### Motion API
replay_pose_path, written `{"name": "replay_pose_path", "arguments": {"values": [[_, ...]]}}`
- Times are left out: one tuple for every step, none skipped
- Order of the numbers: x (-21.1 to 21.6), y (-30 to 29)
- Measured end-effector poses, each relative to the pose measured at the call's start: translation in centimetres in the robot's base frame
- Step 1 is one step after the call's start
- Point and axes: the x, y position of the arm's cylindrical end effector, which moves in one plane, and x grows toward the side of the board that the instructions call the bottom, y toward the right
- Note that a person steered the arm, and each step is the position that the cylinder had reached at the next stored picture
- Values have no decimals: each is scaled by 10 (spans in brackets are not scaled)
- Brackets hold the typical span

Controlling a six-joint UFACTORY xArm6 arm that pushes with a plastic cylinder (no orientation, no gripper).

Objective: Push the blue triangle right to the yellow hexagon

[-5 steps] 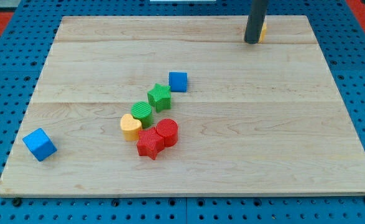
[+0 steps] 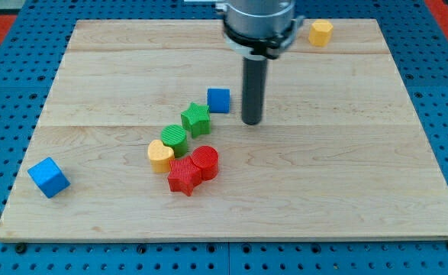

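Observation:
The small blue block (image 2: 218, 100), whose shape I cannot make out clearly, sits a little above the board's middle. The yellow hexagon (image 2: 320, 32) lies near the view's top right corner of the wooden board (image 2: 346, 176). My tip (image 2: 251, 121) is on the board just right of and slightly below the small blue block, with a small gap between them. The dark rod rises from it to the arm's head at the view's top.
A green star (image 2: 196, 118), a green round block (image 2: 174, 138), a yellow heart (image 2: 160, 155), a red star (image 2: 183, 176) and a red round block (image 2: 205, 161) form a cluster below and left of the blue block. A blue cube (image 2: 49, 177) lies at the lower left.
My tip has moved from beside the yellow hexagon at the top right down and left to just right of the small blue block. The yellow hexagon has moved slightly up and right; no other block has moved.

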Motion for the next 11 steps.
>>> {"name": "replay_pose_path", "arguments": {"values": [[5, 7], [5, 7], [5, 7], [5, 7], [5, 7], [5, -6], [-11, -25], [-33, -81], [-62, -102], [-74, -53], [-74, 14]]}}
